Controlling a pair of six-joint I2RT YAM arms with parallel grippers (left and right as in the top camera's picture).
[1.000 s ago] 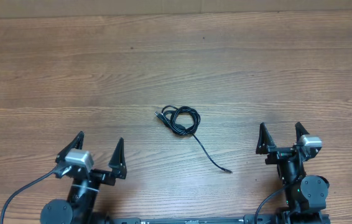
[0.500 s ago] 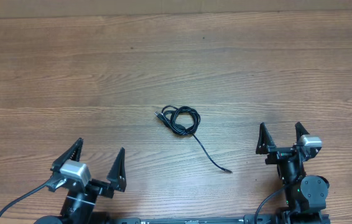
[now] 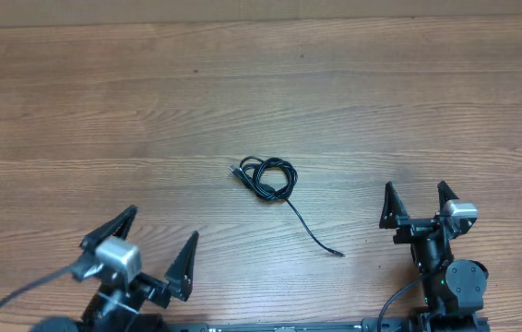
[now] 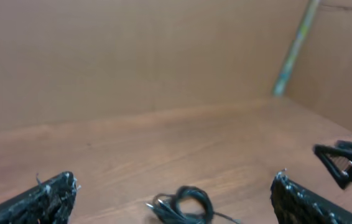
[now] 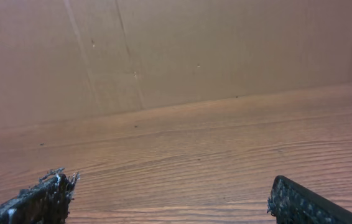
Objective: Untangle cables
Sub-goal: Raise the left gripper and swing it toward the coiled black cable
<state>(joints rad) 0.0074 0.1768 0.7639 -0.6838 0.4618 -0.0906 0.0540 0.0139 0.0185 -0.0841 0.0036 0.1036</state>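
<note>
With the cables (image 3: 268, 177) lying coiled mid-counter (image 3: 104, 101), untouched, and the left gripper (image 3: 163, 223) and right gripper (image 3: 416, 186) both spread wide and empty, the approach is judged not yet begun, so the coil must be reached first.

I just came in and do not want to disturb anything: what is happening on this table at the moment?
Two robot arms face the cables, thin black cords coiled in a small bundle near the middle of the wooden table, with one loose tail running out toward the right arm. Neither arm touches them. The left gripper and the right gripper are both open and empty, near the table's front edge. The untangling has not yet begun.
</note>
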